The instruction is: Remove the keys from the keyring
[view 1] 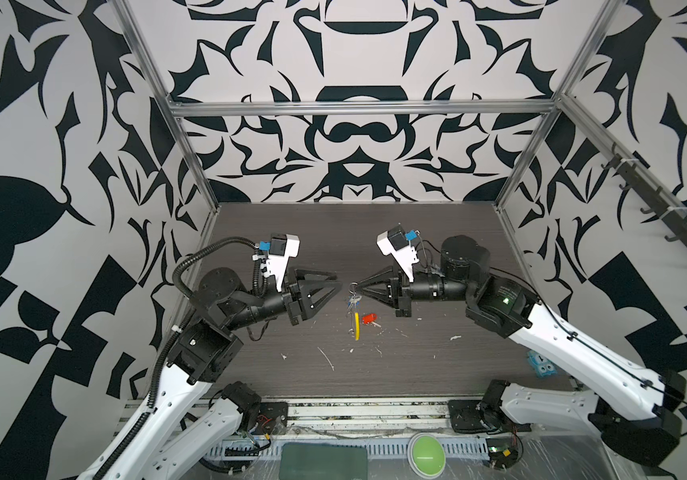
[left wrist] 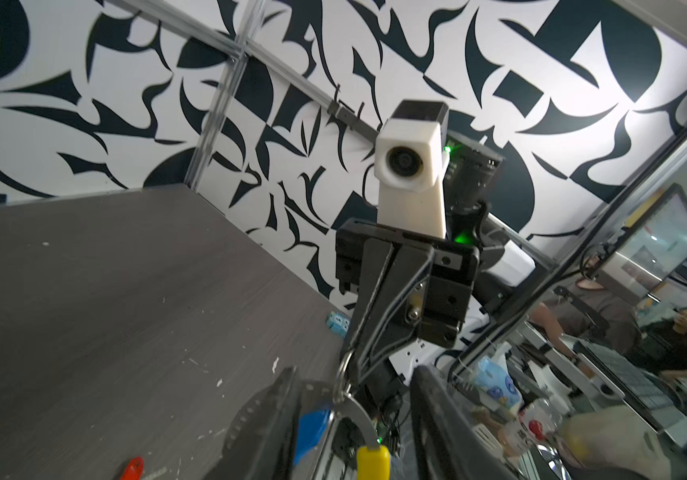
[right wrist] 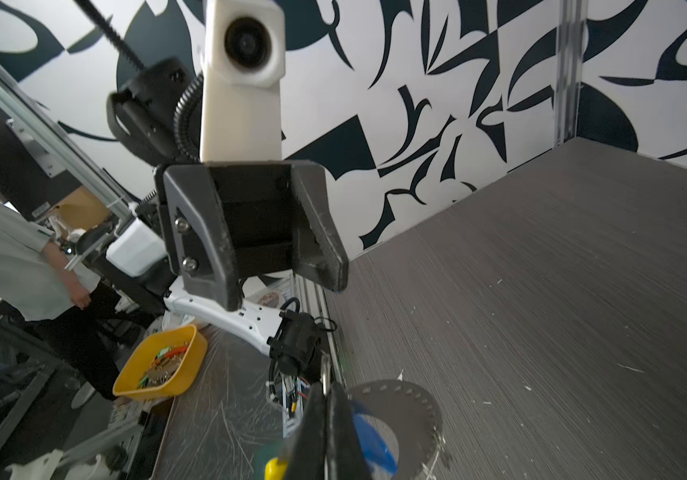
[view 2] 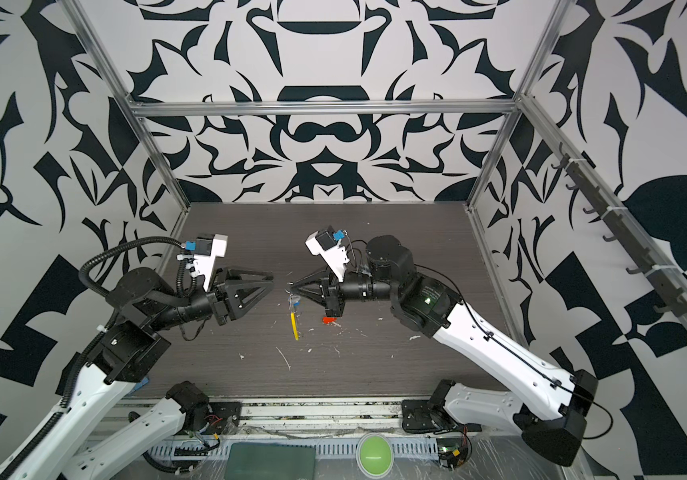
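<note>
The right gripper has its fingers pinched shut on the top of the keyring. The wire loop hangs from the tips, with the blue key just under them and the yellow sleeve lower down. The left gripper faces it, fingers apart, tips just beside the ring. The red key lies loose on the table below the right fingers — in a top view they half hide it. White scraps dot the wood, and a light-blue block sits far off by the right arm.
</note>
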Robot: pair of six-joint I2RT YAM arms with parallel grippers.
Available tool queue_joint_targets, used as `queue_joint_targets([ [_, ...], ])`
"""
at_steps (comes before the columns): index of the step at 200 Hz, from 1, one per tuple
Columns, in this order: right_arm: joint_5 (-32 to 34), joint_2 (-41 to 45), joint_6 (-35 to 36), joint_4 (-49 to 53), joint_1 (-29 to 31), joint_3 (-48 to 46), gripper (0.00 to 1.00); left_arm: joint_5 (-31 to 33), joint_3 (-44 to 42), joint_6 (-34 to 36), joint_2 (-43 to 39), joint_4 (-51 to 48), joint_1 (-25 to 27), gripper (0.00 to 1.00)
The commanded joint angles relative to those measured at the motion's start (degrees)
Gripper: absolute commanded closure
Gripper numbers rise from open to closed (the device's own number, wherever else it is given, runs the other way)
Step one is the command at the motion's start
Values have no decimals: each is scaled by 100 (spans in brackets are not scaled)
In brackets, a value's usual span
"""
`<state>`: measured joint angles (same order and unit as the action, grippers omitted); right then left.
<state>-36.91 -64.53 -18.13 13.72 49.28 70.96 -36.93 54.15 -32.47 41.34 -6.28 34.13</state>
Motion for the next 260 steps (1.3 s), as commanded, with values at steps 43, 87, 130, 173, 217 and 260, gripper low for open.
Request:
queue_joint_targets([
  [43,-490,-333,836,1424,28,974,100,-923,758,884,691,-2031,-3,69],
  [87,-571,-470,981,1730,29,1200,100,-1083,938,996,854,-2198,-3,73],
  [130,-572,-560,1046,1845,22,1299,100,-1215,1001,1003,937,-2227,-3,76],
  [173,-535,-609,1041,1814,26,1320,100,-1403,1001,979,999,-2203,4,83],
  [217,-569,-645,1000,1783,21,1359,100,-1412,950,953,999,-2135,-3,85],
  [260,-559,-635,850,1559,29,1294,100,-1316,690,672,865,-1521,-3,97],
])
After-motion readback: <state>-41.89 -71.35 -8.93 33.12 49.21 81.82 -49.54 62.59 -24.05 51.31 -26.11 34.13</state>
